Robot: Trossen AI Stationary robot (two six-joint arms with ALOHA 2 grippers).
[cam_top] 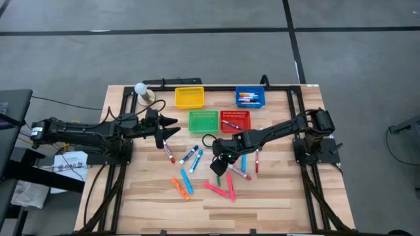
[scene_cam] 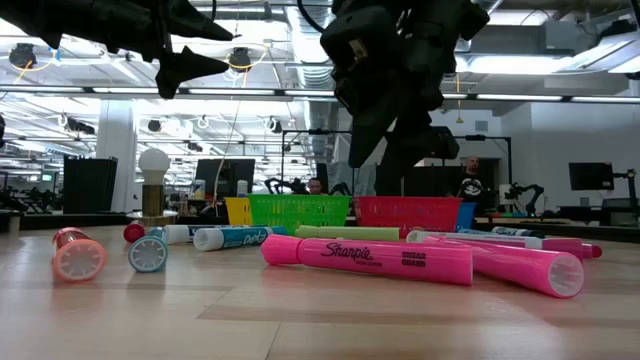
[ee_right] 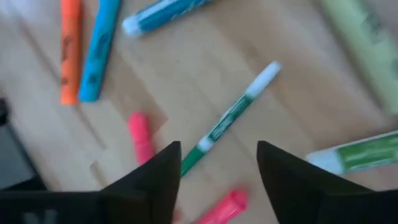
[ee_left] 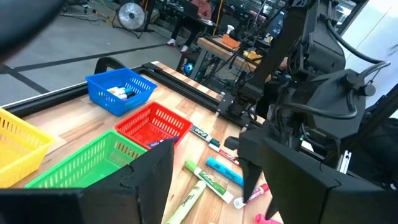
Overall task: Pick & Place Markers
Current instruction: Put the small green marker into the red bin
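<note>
While the right gripper hovers with fingers spread and empty over a thin green pen at the table's centre, among scattered markers, that pen looks light, stiff, slick and round, best pinched mid-barrel; the left gripper waits, open, at 9 o'clock.

L arm, dark six-joint: reaches in from table's left edge, stretched roughly level twd table centre, wrist raised above surface. Left gripper, dark two-finger: fingers spread wide, nothing between, tips aimed twd table's right edge.

R arm, dark six-joint: base at table's right edge, elbow bent, forearm angled across to mid-table, wrist pitched down. Right gripper, dark two-finger: fingers apart w/ clear gap, holding nothing, hanging just above tabletop, pointing down at wood.
</note>
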